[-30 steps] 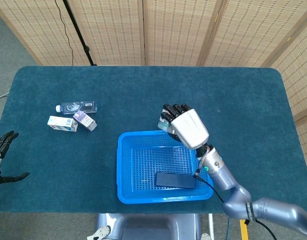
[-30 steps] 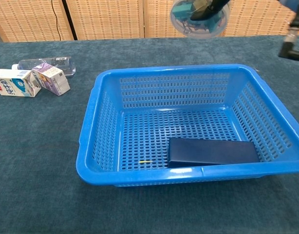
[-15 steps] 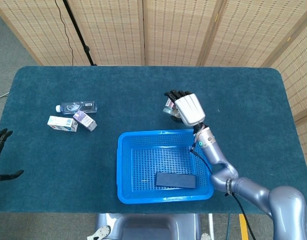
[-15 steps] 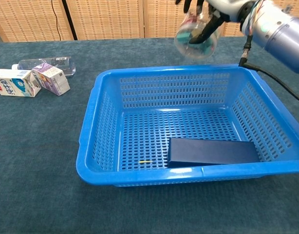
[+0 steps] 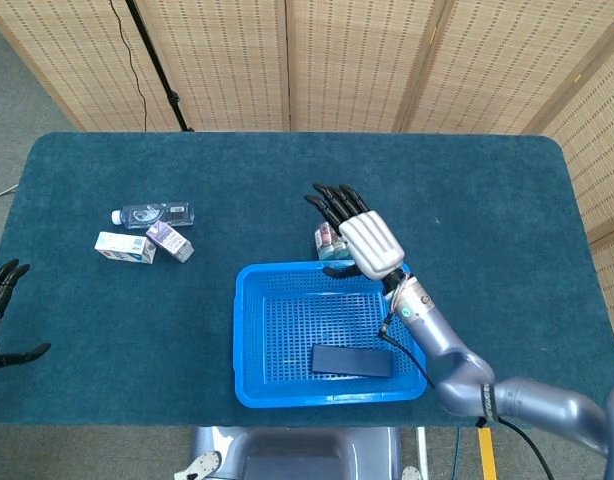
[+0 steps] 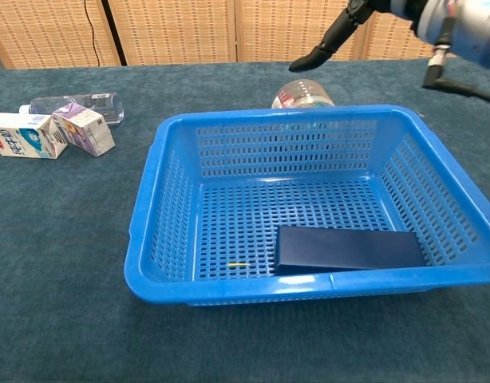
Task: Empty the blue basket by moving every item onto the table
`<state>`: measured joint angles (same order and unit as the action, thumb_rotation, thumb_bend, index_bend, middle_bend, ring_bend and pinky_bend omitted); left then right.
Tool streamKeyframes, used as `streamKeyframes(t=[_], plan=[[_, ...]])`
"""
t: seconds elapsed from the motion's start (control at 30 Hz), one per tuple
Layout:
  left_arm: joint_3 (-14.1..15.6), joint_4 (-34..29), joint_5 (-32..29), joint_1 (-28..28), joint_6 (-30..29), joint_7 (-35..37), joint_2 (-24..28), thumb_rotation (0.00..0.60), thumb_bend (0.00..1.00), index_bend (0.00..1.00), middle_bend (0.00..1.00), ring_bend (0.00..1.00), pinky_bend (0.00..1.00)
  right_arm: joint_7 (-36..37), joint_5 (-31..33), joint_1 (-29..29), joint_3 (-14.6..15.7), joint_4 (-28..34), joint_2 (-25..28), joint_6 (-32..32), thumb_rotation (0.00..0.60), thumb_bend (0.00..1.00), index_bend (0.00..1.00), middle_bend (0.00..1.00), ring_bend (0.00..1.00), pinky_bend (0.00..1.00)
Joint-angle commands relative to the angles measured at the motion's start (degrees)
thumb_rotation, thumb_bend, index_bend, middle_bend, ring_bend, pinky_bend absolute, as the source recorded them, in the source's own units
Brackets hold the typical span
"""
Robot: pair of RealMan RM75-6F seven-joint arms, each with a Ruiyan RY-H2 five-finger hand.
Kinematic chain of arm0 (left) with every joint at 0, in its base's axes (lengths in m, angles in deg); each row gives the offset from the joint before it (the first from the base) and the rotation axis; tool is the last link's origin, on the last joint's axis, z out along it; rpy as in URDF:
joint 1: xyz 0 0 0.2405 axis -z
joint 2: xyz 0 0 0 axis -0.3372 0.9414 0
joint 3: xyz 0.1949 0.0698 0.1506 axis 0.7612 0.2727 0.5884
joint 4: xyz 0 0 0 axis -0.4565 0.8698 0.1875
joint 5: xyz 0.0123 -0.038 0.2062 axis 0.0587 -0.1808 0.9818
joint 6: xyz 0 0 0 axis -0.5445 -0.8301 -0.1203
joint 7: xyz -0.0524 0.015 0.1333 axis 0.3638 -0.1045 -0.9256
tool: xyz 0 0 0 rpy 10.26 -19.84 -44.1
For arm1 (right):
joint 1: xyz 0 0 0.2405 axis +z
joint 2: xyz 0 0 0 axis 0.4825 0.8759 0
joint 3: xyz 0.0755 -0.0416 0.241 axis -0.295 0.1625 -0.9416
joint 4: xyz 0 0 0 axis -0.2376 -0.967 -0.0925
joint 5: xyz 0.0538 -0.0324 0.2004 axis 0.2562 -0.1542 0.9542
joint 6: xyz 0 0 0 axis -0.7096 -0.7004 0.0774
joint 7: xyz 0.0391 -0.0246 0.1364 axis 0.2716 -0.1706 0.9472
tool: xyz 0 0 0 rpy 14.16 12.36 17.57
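Half a second ago the right hand (image 5: pixel 359 232) was wrapped around the clear plastic cup (image 6: pixel 302 95); now its fingers are spread wide and hold nothing, and the cup sits on the table (image 5: pixel 467 200) just beyond the far rim of the blue basket (image 5: pixel 249 340). In the chest view the cup shows at upper centre, transparent with something coloured inside, its lower part hidden behind the basket wall, and the dark fingertips (image 6: pixel 302 63) hang above it without touching. In the head view the cup (image 5: pixel 328 241) peeks out from under the left edge of the hand.

Inside the basket a flat dark navy box (image 5: pixel 352 360) lies along the near right part of the perforated floor, and a small yellow sliver (image 6: pixel 239 264) rests to its left.

At the upper left of the table, a clear water bottle (image 5: pixel 154 214) lies on its side, with a white and blue carton (image 5: pixel 125 246) and a purple carton (image 5: pixel 170 241) beside it.

At the far left edge of the head view, the left hand (image 5: pixel 1 312) hangs open and empty above the table's left part.
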<state>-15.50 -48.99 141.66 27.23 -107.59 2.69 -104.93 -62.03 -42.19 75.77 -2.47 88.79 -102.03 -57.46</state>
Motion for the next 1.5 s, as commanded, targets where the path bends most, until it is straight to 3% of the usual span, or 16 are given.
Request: streamKeyframes(t=[0.03, 0.17, 0.4, 0.67, 1.23, 1.5], plan=[[0.04, 0.00, 0.17, -0.06, -0.09, 0.00, -0.01, 0.600, 0.03, 0.00, 0.00, 0.00, 0.00, 0.51, 3.94, -3.11, 3.04, 14.99, 11.01, 6.71, 0.600, 0.00, 0.00, 0.00, 0.00, 0.00], [-0.04, -0.01, 0.03, -0.04, -0.07, -0.28, -0.17, 0.600, 0.03, 0.00, 0.00, 0.00, 0.00, -1.44, 3.05, -3.37, 5.31, 19.50, 13.02, 8.16, 0.600, 0.00, 0.00, 0.01, 0.00, 0.04], [-0.01, 0.22, 1.27, 0.17, -0.20, 0.03, -0.47, 0.600, 0.03, 0.00, 0.00, 0.00, 0.00, -8.83, 5.47, -2.08, 9.57, 17.81, 8.30, 10.28, 0.600, 0.00, 0.00, 0.02, 0.01, 0.06], [-0.10, 0.63, 1.05, 0.57, 0.57, 0.45, -0.57, 0.600, 0.03, 0.00, 0.00, 0.00, 0.00, -14.87, 14.19, 1.18, 11.31, 19.04, 7.66, 14.20, 0.600, 0.00, 0.00, 0.03, 0.00, 0.04], [0.21, 0.22, 1.20, 0.93, 1.47, -0.05, -0.62, 0.600, 0.03, 0.00, 0.00, 0.00, 0.00, -19.18, 34.09, 10.44, 13.80, 21.40, 8.55, 20.07, 0.600, 0.00, 0.00, 0.00, 0.00, 0.00], [0.24, -0.12, 1.24, 0.96, 1.43, -0.51, -0.72, 0.600, 0.03, 0.00, 0.00, 0.00, 0.00, -18.99, 37.50, 12.62, 15.29, 21.81, 6.95, 19.56, 0.600, 0.00, 0.00, 0.00, 0.00, 0.00]])
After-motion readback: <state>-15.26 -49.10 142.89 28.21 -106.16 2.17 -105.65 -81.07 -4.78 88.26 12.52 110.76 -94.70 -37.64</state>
